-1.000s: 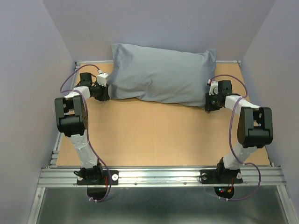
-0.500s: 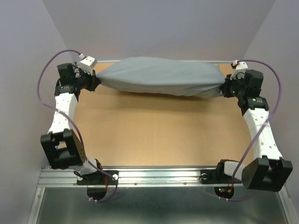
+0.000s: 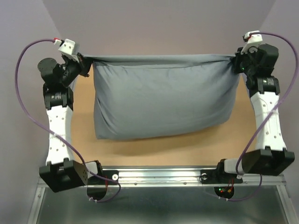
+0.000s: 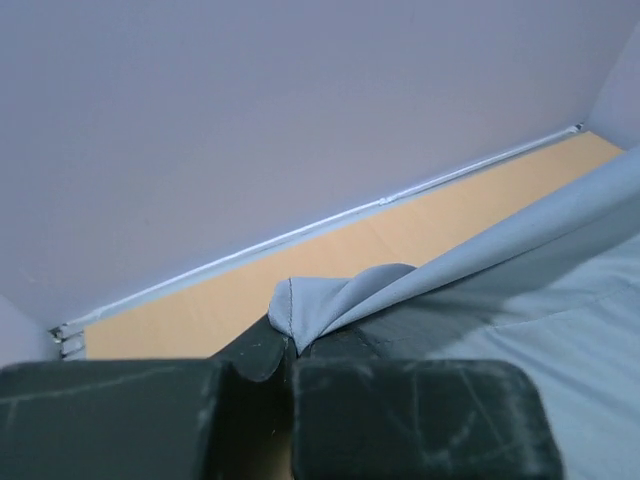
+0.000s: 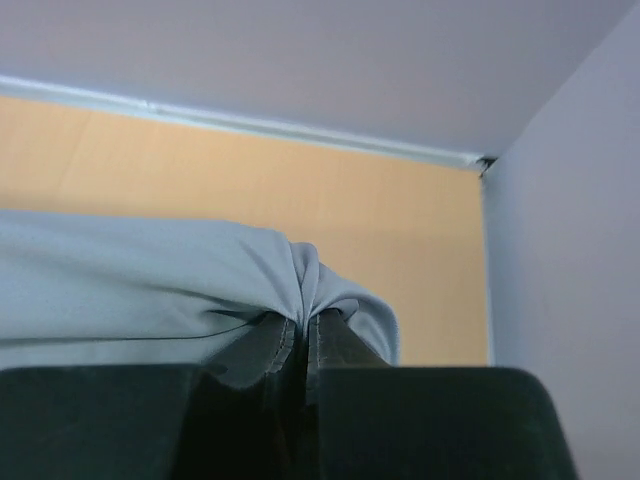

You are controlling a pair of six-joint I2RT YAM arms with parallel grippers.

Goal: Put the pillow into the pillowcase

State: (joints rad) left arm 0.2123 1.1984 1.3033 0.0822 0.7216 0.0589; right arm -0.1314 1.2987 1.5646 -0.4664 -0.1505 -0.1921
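The blue-grey pillowcase point(image 3: 163, 98) hangs in the air like a full sack, its top edge stretched straight between both arms. My left gripper point(image 3: 88, 63) is shut on the top left corner, and the stitched tip of the pillowcase point(image 4: 330, 300) pokes out above the left gripper's point(image 4: 290, 345) closed jaws. My right gripper point(image 3: 235, 62) is shut on the top right corner. In the right wrist view, the pillowcase point(image 5: 150, 280) bunches into folds where the right gripper point(image 5: 303, 335) pinches it. The pillow is hidden; the hanging cloth bulges.
The wooden table point(image 3: 187, 144) lies below the hanging cloth, which covers most of it from above. Pale walls close in at the back and both sides, near each raised wrist. A metal rail point(image 3: 159, 176) with the arm bases runs along the near edge.
Both grippers closed on the pillowcase's end corners on the table. The arms then rose and spread apart, lifting it so it now hangs down from a taut top edge.
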